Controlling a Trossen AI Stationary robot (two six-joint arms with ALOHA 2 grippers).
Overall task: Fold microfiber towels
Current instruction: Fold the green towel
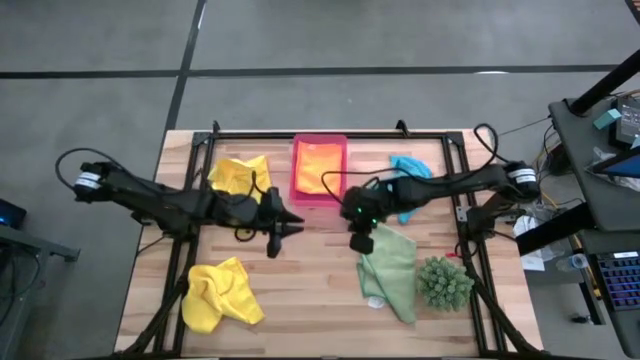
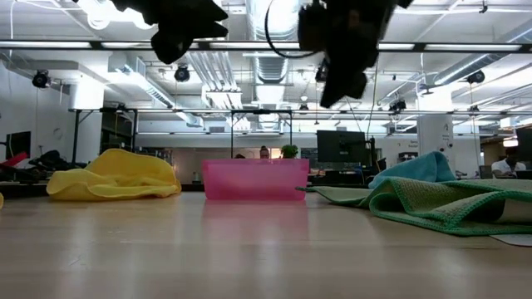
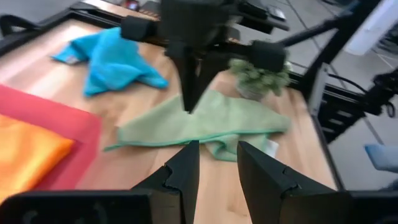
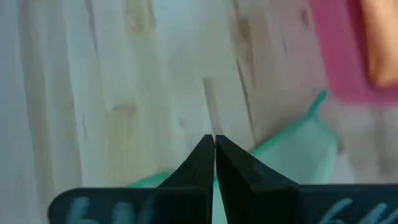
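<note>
Both grippers hang above the table's middle, holding nothing. My left gripper (image 1: 293, 225) is open; its fingers (image 3: 180, 171) frame bare wood and the light green towel (image 3: 205, 121). My right gripper (image 1: 360, 242) is shut, its fingertips together (image 4: 214, 146), above the green towel's far end (image 1: 385, 250). This towel lies spread and rumpled at near right. The turquoise towel (image 1: 410, 168) lies bunched at far right. One yellow towel (image 1: 240, 175) sits crumpled at far left, another (image 1: 220, 295) at near left. The orange towel (image 1: 320, 160) lies in the pink tray (image 1: 296, 190).
A spiky green plant (image 1: 443, 283) stands right beside the green towel at near right. A black metal frame (image 1: 300, 135) runs around the table's edges. Bare wood (image 1: 310, 290) lies between the near yellow towel and the green towel.
</note>
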